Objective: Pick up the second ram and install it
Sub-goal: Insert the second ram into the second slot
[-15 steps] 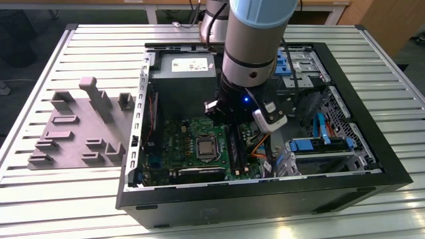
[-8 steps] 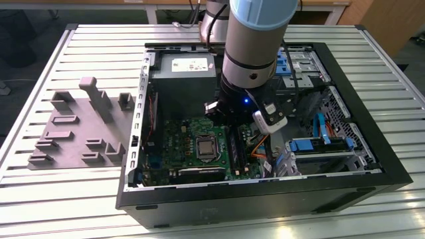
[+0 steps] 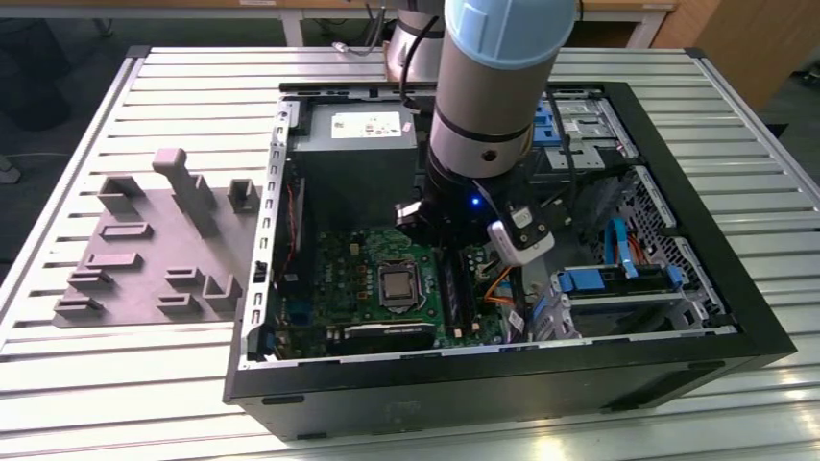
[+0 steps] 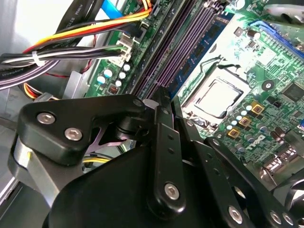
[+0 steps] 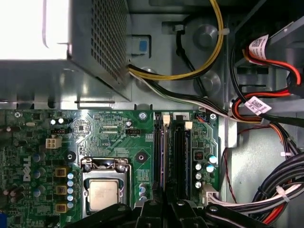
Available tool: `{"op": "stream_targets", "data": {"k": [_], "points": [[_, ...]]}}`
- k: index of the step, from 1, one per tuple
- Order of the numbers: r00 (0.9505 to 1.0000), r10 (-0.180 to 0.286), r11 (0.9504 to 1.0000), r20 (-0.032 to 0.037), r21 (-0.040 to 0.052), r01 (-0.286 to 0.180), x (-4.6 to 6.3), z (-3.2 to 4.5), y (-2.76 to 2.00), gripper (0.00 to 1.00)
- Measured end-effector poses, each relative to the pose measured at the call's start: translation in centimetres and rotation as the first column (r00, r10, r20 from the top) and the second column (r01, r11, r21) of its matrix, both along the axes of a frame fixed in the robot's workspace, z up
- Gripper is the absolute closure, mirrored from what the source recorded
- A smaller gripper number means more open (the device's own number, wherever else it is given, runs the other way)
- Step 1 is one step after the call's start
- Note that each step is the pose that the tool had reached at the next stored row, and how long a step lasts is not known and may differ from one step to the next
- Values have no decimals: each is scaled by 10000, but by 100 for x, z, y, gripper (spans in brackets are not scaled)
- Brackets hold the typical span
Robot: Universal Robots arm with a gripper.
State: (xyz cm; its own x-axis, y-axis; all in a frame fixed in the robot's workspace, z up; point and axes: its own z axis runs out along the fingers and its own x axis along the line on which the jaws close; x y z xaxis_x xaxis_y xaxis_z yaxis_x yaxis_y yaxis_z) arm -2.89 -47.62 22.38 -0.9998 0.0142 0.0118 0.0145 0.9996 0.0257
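A: End effector (image 4: 161, 102) state?
B: Fingers nearly together, low over the motherboard (image 3: 365, 279) memory slots (image 5: 173, 152); whether they clamp anything, cannot tell.
A: Second ram?
B: Cannot pick it out. Grey holder tray (image 3: 154, 245) sits on the tabletop (image 3: 77, 365) beside the case (image 3: 513, 384).

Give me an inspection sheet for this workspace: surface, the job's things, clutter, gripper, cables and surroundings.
Surface: slatted metal table carrying an open computer case.
Job's things: memory slots on the green motherboard beside the bare processor socket; whether a memory stick is seated there cannot be told.
Clutter: grey holder tray on the table at the exterior view's left of the case.
Gripper: gripper down inside the case, right over the memory slots; what it holds is hidden.
Cables: bundled yellow, black, white and red wires run beside the motherboard.
Surroundings: wooden furniture behind the table.
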Motion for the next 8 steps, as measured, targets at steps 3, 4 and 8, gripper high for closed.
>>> {"op": "stream_targets", "data": {"k": [3, 4, 8], "points": [[9999, -119, 9999, 0, 0, 119, 8, -14, -7, 86], [9999, -143, 9999, 0, 0, 143, 9, -18, -11, 86], [9999, -155, 9999, 0, 1, 155, 10, -28, -25, 86]]}}
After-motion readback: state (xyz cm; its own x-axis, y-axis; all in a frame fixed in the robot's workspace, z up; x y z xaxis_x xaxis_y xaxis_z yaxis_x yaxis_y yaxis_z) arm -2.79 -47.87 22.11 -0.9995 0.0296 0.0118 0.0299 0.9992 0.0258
